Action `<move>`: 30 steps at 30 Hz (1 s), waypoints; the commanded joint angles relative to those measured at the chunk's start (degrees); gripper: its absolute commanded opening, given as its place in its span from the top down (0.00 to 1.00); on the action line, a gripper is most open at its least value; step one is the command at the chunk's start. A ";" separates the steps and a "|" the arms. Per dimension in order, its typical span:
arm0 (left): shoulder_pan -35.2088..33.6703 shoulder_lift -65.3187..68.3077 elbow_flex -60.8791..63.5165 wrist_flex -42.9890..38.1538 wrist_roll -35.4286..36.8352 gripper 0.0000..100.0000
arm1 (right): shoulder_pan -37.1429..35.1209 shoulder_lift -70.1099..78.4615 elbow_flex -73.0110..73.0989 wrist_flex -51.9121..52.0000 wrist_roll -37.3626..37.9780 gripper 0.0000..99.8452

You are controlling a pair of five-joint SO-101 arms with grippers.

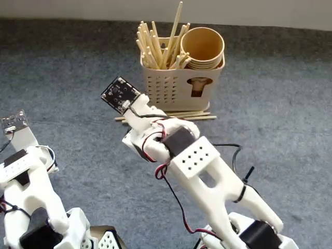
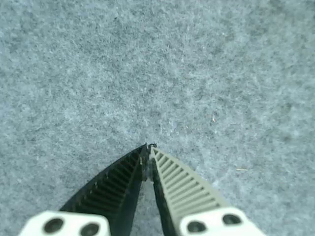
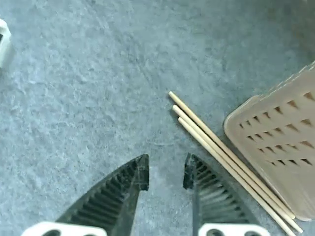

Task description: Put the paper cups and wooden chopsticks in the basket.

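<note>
A beige perforated basket (image 1: 179, 83) stands at the back of the grey carpet, holding several wooden chopsticks (image 1: 161, 44) and a stack of paper cups (image 1: 203, 49). Three loose chopsticks (image 1: 194, 114) lie on the carpet along the basket's front foot; in the right wrist view these chopsticks (image 3: 216, 147) run beside the basket wall (image 3: 275, 132). My right gripper (image 3: 165, 174) hovers open just short of them, nothing between its fingers. My left gripper (image 2: 149, 147) is shut and empty over bare carpet at the near left.
The right arm (image 1: 192, 155) stretches from the near right toward the basket. The left arm (image 1: 26, 176) sits at the near left edge. Grey carpet (image 1: 280, 124) lies bare on both sides of the basket.
</note>
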State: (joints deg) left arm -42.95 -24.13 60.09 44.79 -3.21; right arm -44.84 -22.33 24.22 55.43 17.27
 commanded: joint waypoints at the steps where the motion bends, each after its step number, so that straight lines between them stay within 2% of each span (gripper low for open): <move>1: 0.22 -1.45 -1.36 -0.70 -0.35 0.97 | -0.31 3.65 -3.47 -0.04 5.98 0.82; 4: 0.22 -1.45 -1.36 -0.70 -0.35 0.97 | -0.22 7.43 -3.47 -0.22 10.11 0.77; 16: 0.31 -1.45 -1.36 -0.70 -0.35 0.97 | 2.24 20.44 -4.35 -7.52 22.33 0.77; 30: 0.31 -1.45 -1.36 -0.70 -0.44 0.97 | 3.30 36.70 -20.88 -7.69 22.68 0.76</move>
State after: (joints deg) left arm -42.95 -24.13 60.09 44.79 -3.21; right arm -42.29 13.54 9.01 48.75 39.16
